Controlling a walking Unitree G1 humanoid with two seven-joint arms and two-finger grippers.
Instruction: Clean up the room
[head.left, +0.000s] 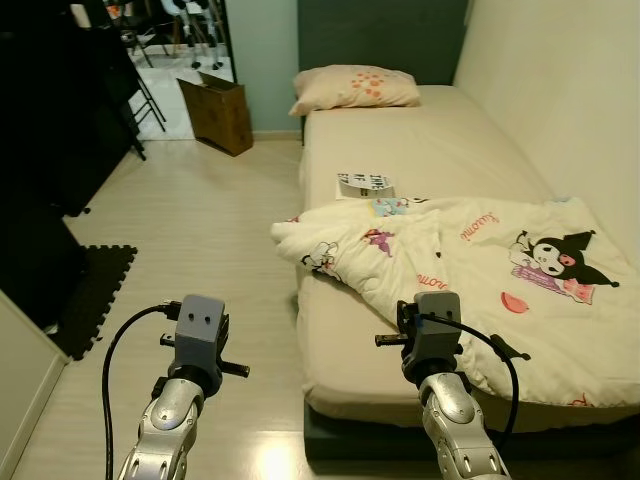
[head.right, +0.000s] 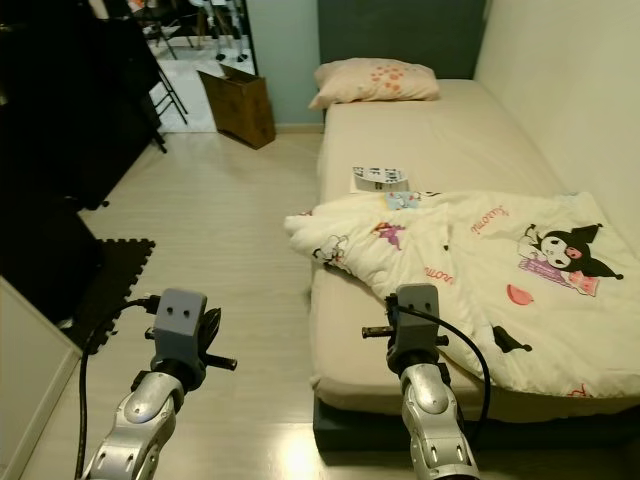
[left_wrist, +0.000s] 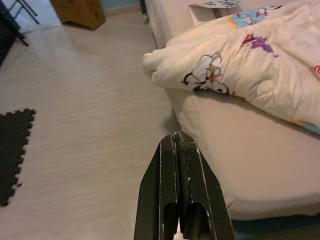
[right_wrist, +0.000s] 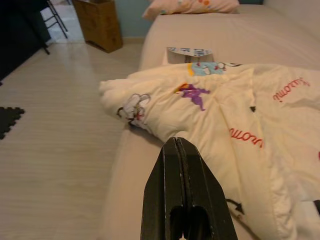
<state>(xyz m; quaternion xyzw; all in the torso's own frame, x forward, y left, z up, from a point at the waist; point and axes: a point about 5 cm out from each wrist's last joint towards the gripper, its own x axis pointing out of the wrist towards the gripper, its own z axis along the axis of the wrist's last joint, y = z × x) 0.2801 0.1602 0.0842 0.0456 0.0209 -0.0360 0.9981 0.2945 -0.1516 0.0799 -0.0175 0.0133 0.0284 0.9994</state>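
Cleanup's barely started imo: the rumpled cream cartoon-print quilt (head.left: 470, 270) lies bunched across the beige mattress (head.left: 420, 140), while left gripper (left_wrist: 181, 150) and right gripper (right_wrist: 176, 150) hover pinched together, holding nothing.

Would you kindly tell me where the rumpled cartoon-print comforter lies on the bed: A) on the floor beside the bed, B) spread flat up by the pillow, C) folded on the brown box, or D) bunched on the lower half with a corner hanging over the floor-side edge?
D: the comforter is bunched on the near half of the bed, a corner overhanging its floor-side edge, well below the pillow.
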